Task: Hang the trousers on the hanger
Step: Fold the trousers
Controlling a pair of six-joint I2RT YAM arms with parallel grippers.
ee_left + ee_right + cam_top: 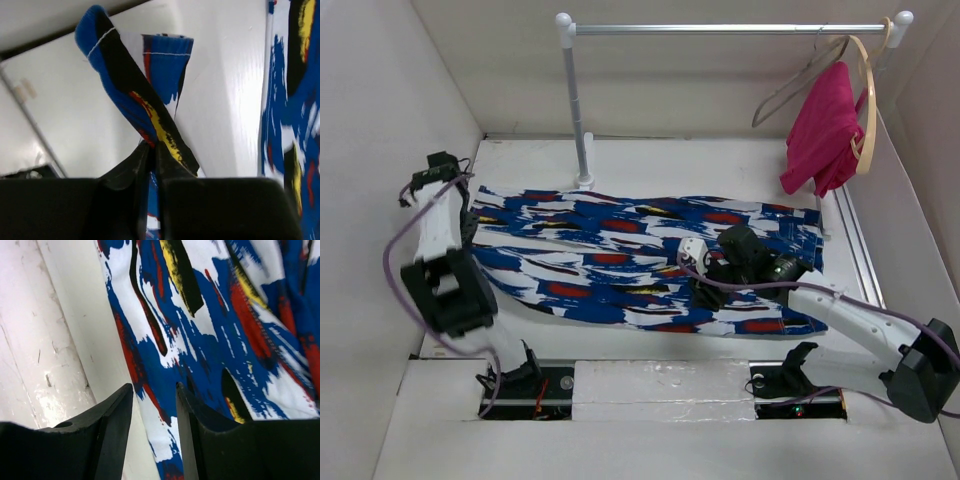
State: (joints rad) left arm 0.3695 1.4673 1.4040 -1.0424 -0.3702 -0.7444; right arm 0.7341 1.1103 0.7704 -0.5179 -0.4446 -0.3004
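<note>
First, the left gripper [152,145]: its jaws are pressed together on a fold of the trousers [620,245]. A hemmed edge of the cloth stands up out of the fingertips, twisted, above the white table [670,165]. This grip is at the left end of the garment.

Next, the right gripper [153,386]: its jaws are a little apart, with a narrow gap and nothing between them. Both fingers are over the printed cloth, a little in from the garment's near edge, towards its right end. Whether the fingers touch the cloth cannot be told.

The trousers, printed in blue, white, red and black with yellow streaks, lie spread flat across the middle of the table. Their long axis runs left to right, from the left arm to near the right wall.

The hanger [785,90], thin and wiry, hangs by its hook at the far right of a metal rail [720,30], well apart from the trousers. Just beside it a wooden hanger [865,100] carries a pink garment [820,125].
</note>
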